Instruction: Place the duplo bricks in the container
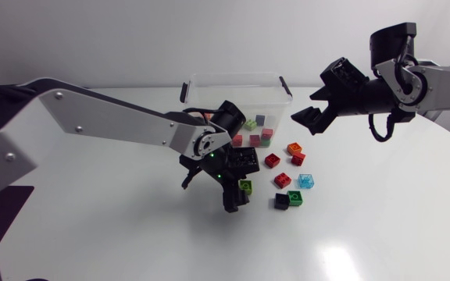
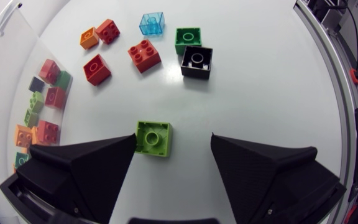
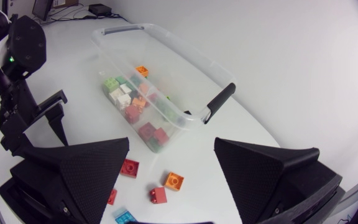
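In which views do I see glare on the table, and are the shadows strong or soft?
Head view: one bright glare spot on the table. Left wrist view: the lime brick throws only a faint, soft shadow; the stored bricks look paler through the wall of the container.

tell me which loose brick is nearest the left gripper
The lime green brick, lying between the left gripper's open fingers, close to one of them. The other loose bricks sit clustered farther ahead.
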Available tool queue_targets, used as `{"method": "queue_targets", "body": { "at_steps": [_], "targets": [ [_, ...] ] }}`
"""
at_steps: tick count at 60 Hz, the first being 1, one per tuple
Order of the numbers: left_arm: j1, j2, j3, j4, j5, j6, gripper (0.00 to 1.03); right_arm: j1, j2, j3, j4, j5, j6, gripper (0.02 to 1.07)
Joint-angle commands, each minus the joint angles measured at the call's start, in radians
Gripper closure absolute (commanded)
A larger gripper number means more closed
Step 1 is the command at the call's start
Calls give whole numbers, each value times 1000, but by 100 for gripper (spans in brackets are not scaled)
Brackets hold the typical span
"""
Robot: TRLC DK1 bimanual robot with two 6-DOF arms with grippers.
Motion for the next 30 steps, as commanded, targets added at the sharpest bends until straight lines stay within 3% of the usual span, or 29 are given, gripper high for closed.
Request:
{"method": "queue_targets", "body": {
  "at_steps": [1,8,14,30],
  "targets": [
    [-2,37,6,13,-12,3,11,0,-58,-57,5,-7,-19,8],
    [-2,89,48,25,-32,-1,13,1,-92,-132,4,-13,-28,8],
    [1,109,74,25,-30,3,23,0,-115,-185,7,-21,-35,8],
    [9,141,129,16,-30,-6,23,-14,-181,-277,16,-25,-56,8]
  ]
}}
